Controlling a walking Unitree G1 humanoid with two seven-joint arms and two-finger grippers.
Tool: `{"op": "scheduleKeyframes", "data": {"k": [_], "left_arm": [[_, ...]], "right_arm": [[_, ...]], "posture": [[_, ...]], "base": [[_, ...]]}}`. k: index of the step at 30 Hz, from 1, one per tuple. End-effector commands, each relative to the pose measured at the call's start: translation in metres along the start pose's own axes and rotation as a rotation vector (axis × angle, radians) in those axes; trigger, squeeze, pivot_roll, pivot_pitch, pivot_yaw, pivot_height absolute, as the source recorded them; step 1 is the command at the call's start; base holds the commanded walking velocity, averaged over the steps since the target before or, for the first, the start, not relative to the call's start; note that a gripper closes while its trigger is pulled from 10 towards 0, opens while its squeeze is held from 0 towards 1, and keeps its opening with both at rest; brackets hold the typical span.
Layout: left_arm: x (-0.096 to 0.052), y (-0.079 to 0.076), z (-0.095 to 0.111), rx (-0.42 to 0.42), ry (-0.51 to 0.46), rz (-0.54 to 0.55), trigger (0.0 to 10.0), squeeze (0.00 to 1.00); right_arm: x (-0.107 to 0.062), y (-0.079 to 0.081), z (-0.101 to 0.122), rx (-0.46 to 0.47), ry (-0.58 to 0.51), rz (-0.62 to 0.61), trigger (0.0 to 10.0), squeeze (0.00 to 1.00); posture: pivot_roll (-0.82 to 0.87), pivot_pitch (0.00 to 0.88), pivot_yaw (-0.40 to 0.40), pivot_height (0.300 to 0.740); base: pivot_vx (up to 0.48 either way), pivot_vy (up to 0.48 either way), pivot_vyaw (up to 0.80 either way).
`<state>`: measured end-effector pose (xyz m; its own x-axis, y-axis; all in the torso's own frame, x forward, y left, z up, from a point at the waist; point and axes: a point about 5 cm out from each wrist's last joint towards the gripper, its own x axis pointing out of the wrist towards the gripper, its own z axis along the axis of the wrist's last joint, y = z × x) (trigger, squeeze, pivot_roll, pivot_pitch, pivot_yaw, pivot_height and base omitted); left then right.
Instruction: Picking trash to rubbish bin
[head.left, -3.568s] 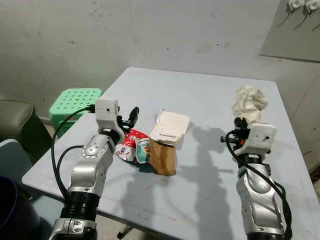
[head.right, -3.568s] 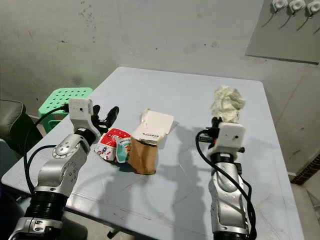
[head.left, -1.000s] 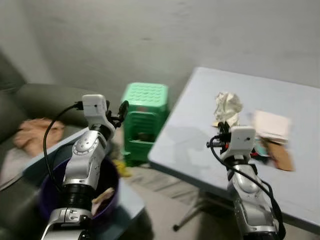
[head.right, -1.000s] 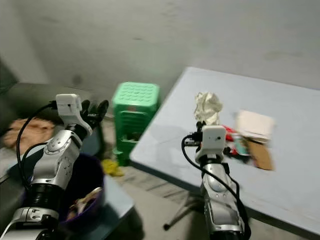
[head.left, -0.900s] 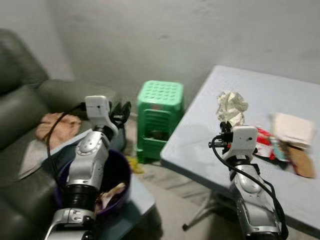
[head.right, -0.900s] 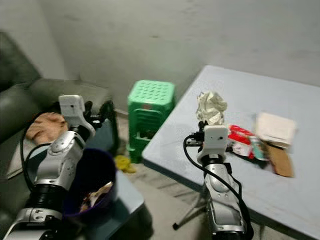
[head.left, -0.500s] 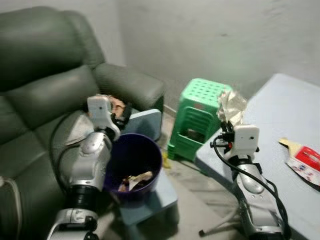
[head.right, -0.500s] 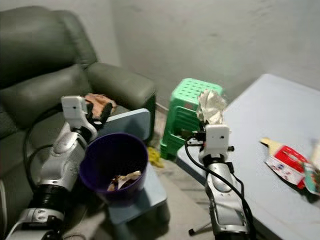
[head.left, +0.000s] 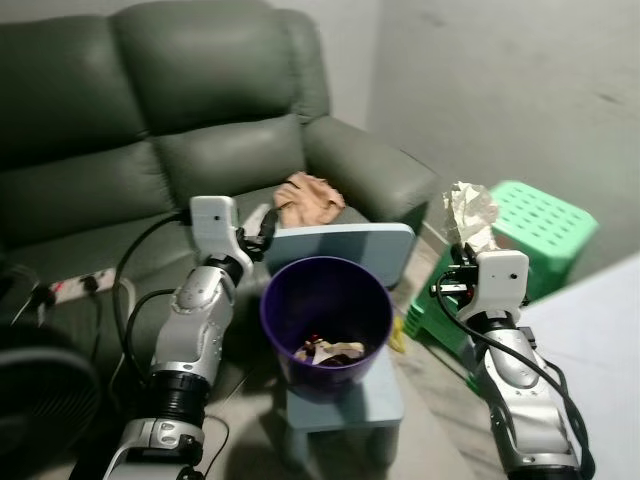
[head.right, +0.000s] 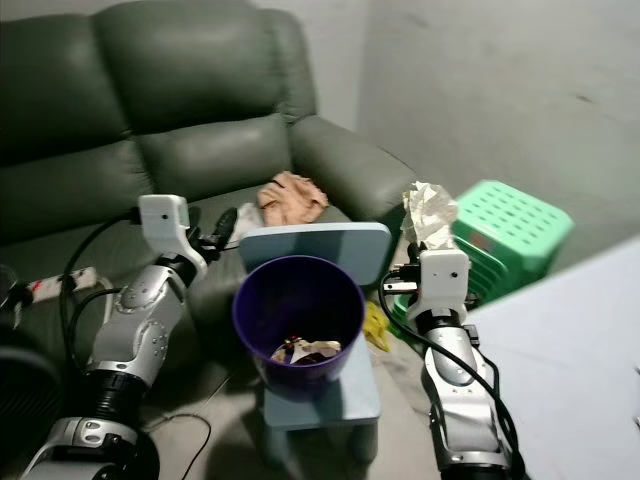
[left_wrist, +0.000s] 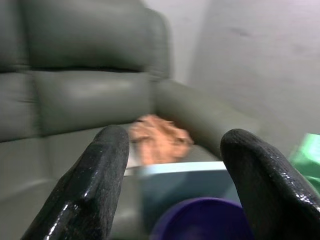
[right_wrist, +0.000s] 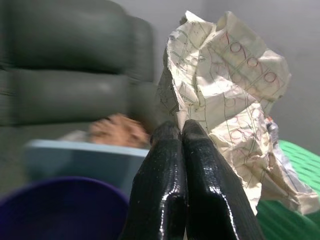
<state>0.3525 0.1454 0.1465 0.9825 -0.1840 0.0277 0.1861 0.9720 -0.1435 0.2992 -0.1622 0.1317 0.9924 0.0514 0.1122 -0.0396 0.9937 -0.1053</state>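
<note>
The camera had swung from the counter to the sofa (head.left: 150, 120). The right claw (right_wrist: 182, 135) stayed clamped on the crumpled paper (right_wrist: 227, 90), beside the purple bin (head.left: 325, 305) holding scraps; the left claw (left_wrist: 172, 165) gaped empty.

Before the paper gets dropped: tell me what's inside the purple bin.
The purple bin holds a few scraps of trash at the bottom, pale and crumpled with a bit of red. The near wall hides part of the floor, so anything there cannot be seen.
</note>
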Motion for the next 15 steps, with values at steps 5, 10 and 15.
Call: {"op": "scheduleKeyframes", "data": {"k": [5, 10, 15], "left_arm": [[-0.008, -0.016, -0.001, 0.026, -0.002, -0.060, 10.0, 0.00], [-0.020, -0.029, -0.007, 0.036, -0.012, -0.110, 10.0, 0.00], [-0.026, -0.038, -0.010, 0.010, -0.003, -0.136, 10.0, 0.00]], "right_arm": [[0.004, -0.009, 0.002, 0.029, 0.001, 0.045, 10.0, 0.00], [0.013, -0.012, 0.002, 0.005, 0.007, 0.113, 10.0, 0.00], [0.023, -0.014, -0.004, -0.024, 0.045, 0.163, 10.0, 0.00]], "posture": [[0.00, 0.000, -0.048, 0.740], [0.02, 0.000, -0.065, 0.740], [0.05, 0.000, -0.085, 0.740]], "base": [[0.000, 0.000, 0.16], [0.000, 0.000, 0.00], [0.000, 0.000, 0.00]]}}
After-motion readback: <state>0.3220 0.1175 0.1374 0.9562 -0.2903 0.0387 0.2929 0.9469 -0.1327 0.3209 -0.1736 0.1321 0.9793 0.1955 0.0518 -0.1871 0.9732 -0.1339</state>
